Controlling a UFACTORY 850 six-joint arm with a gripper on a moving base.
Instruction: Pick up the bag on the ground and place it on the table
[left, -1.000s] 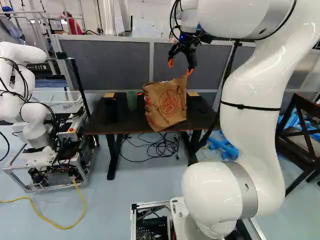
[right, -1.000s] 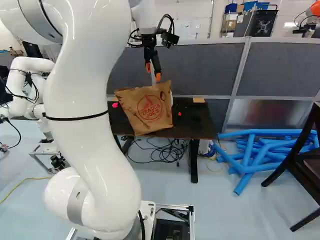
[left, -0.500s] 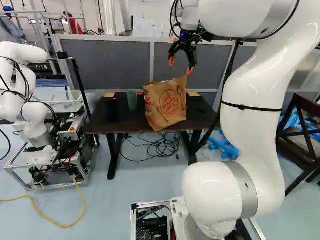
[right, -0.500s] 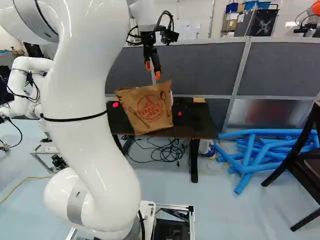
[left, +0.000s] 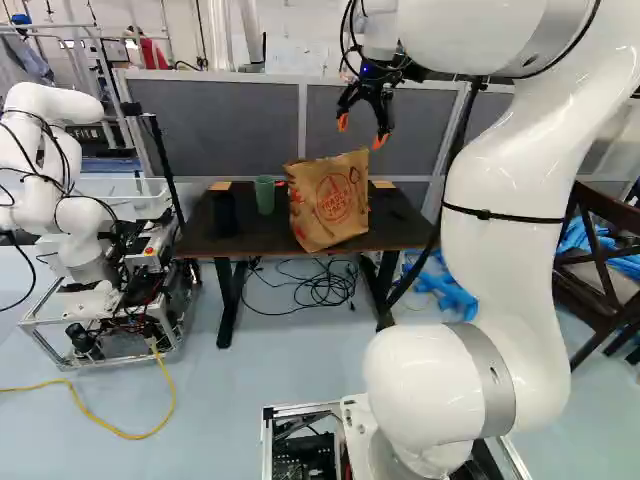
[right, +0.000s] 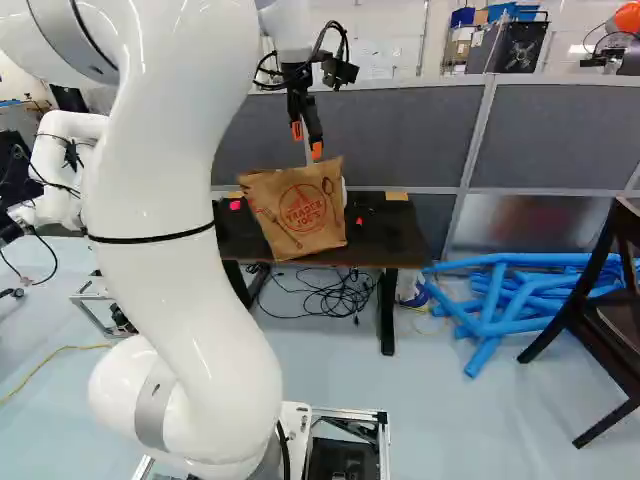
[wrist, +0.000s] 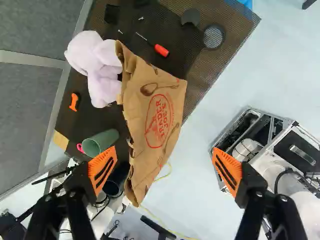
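In the left base view, the white arm (left: 500, 270) rises right of the middle, and its black two-fingered gripper with orange pads (left: 362, 131) hangs above the far part of a dark brown table (left: 260, 240) on black legs. Its fingers are spread, with nothing pinched between them. The brown paper bag with a red round print (left: 330, 205) stands on the table, tilted, at the near edge and below the gripper. Left of it are a green cup (left: 264, 197) and a black cylindrical container (left: 225, 213). Tangled black cables (left: 325, 288) lie on the floor beneath. Another robot (left: 70, 200) stands at the left, with a yellow cable (left: 90, 420) on the floor near it.

In the right base view, the bag leans left on the table, apart from the fingertips above. Blue foam tubes (right: 500, 300) lie on the floor right of the table, and a dark wooden chair (right: 590, 310) stands farther right.

In the wrist view, the fingers stand wide apart and touch nothing. The bag shows ahead of and between them, closer to the finger beside the green cup. Past the cup lies a small orange piece (wrist: 74, 102); beside the bag are a pale lilac plush toy (wrist: 97, 67) and a red-handled screwdriver (wrist: 161, 50).
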